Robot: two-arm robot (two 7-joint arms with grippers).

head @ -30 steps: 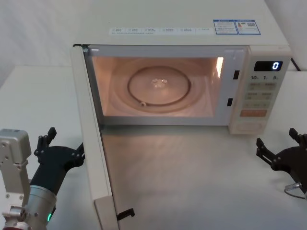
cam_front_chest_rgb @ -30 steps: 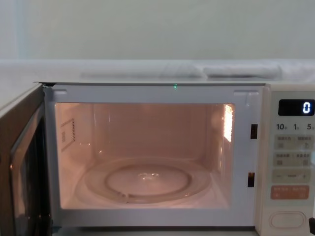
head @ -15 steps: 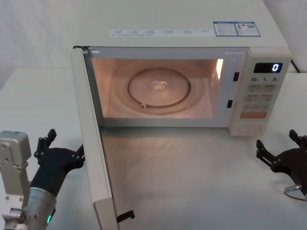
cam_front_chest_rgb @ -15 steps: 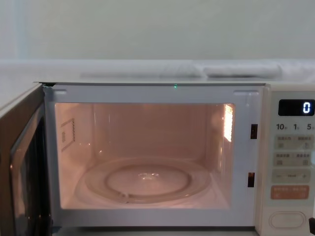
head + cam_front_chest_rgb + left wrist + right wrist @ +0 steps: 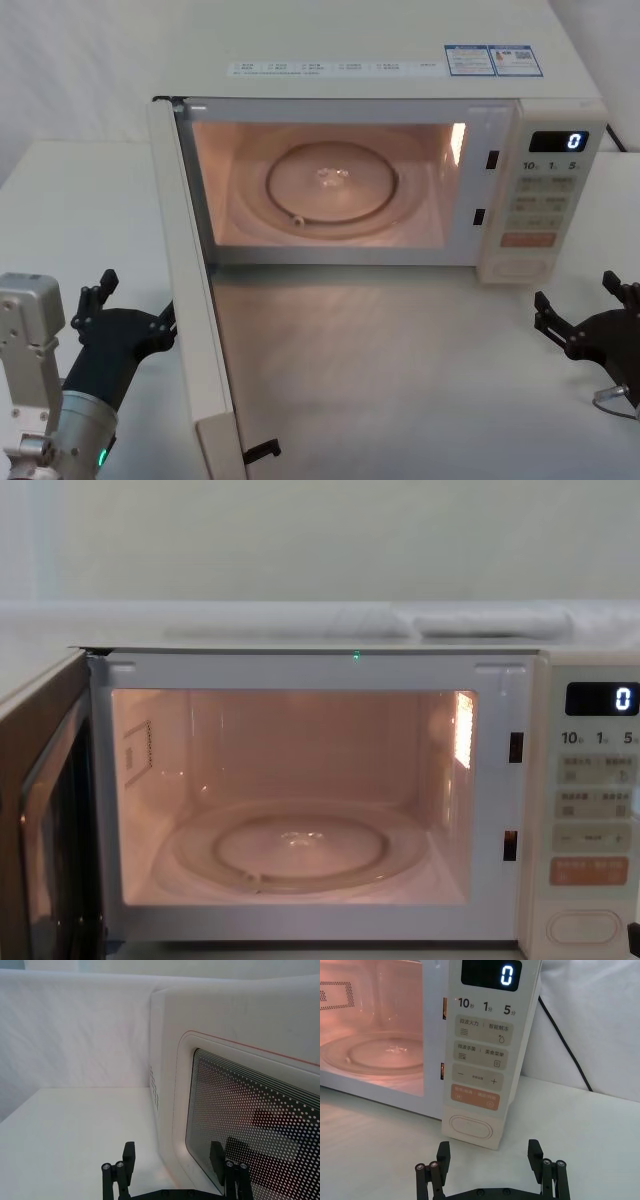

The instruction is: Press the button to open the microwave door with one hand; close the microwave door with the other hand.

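The cream microwave (image 5: 380, 60) stands at the back of the white table with its lit cavity showing. The microwave door (image 5: 195, 300) is swung wide open on its left hinge, its edge pointing toward me; its dotted window (image 5: 250, 1125) shows in the left wrist view. My left gripper (image 5: 130, 305) (image 5: 172, 1160) is open, just outside the door's outer face. The button (image 5: 470, 1127) (image 5: 517, 267) (image 5: 583, 926) sits at the foot of the control panel. My right gripper (image 5: 578, 295) (image 5: 489, 1152) is open, low over the table, a short way in front of the button.
A glass turntable (image 5: 332, 180) lies in the cavity. The display (image 5: 558, 139) reads 0. A black cable (image 5: 560, 1035) runs down behind the microwave's right side. Bare white table (image 5: 400, 380) stretches between the open door and my right gripper.
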